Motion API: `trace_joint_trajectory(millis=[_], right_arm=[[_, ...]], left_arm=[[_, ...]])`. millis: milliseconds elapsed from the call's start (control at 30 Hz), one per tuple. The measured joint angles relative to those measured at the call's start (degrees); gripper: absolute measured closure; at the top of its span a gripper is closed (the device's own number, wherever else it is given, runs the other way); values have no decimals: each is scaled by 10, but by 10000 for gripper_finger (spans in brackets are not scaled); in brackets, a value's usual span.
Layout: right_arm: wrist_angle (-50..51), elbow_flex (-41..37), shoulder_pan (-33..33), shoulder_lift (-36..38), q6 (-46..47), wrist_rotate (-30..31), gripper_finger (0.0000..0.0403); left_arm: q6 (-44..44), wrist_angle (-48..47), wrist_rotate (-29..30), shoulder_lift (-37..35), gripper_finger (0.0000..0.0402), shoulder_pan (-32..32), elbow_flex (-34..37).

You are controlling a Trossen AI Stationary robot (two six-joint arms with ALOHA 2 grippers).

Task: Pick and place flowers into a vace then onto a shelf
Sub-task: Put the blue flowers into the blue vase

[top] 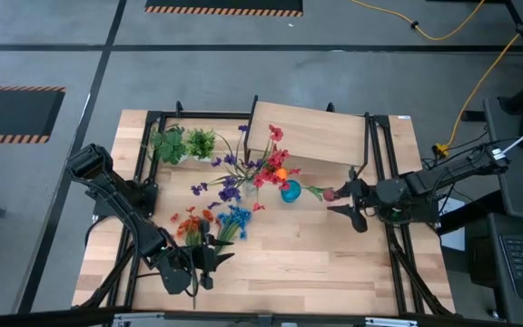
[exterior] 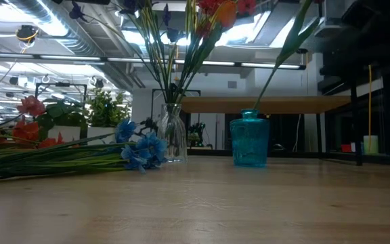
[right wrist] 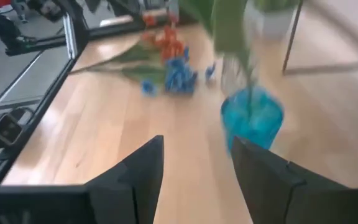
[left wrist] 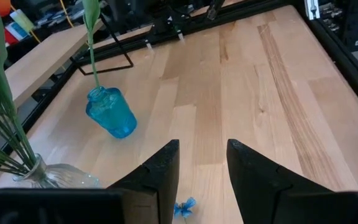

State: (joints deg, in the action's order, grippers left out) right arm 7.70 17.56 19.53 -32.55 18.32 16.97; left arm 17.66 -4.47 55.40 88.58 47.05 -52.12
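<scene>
Two vases on my light-wood worktop [top: 334, 245]: a clear glass vase [exterior: 172, 133] and a teal glass vase [exterior: 249, 138]; my left tool [left wrist: 202, 163] and right tool [right wrist: 197, 163] both gape empty

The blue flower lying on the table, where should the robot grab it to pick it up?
Probably by its green stem, not the bloom. The blue flower lies flat on the table beside the orange ones, its stem running toward the left gripper. Coming straight down from above, fingers either side of the stem, looks easiest.
</scene>
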Motion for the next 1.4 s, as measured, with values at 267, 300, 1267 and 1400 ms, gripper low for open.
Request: trace_joint_trajectory(millis=[267, 300, 1267, 1400], right_arm=[[-56, 0, 69, -77, 21, -1, 318], [-68, 0, 79, -88, 18, 2, 338], [-268, 0, 218, -277, -3, 67, 396], [-267, 0, 221, -277, -9, 67, 395]], left_arm=[[111, 0, -40, 0, 274, 0, 0], [119, 0, -44, 0, 275, 0, 0], [491, -544, -219, 209, 336, -11, -358], [519, -554, -270, 221, 336, -11, -363]])
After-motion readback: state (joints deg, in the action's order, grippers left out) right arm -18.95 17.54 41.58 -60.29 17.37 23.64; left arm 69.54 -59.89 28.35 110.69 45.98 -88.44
